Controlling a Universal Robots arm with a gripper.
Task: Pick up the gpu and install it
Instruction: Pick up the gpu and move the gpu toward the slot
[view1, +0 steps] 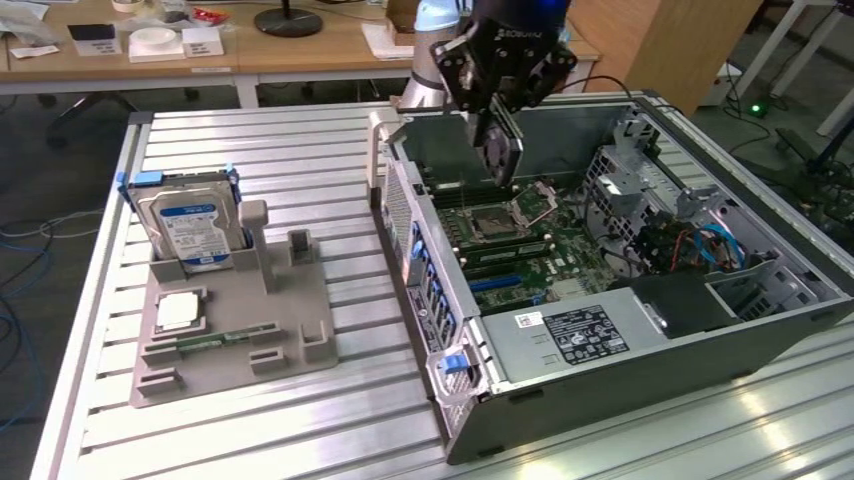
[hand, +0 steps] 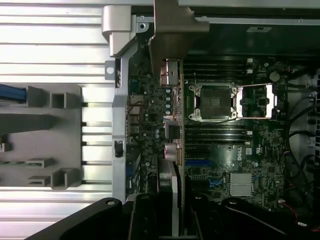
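Black robot gripper (view1: 497, 118) (hand: 172, 212) holds the thin, dark, flat rectangular gpu (view1: 503, 155) (hand: 172, 35) over the open grey computer case (view1: 694, 350).
Its fingers pinch the card on edge, hanging above the green motherboard (view1: 541, 262) beside the silver processor socket (view1: 489, 220), not yet seated. A silver hard drive with a blue-white label (view1: 187, 230) stands in the grey holder (view1: 267, 335).

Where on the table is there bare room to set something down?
Bare table lies between the holder and the case, behind the holder toward the desks, and along the near edge before both. Crowded: the holder, with its hard drive, and the case's inside, where the gripper holds the gpu over the board.
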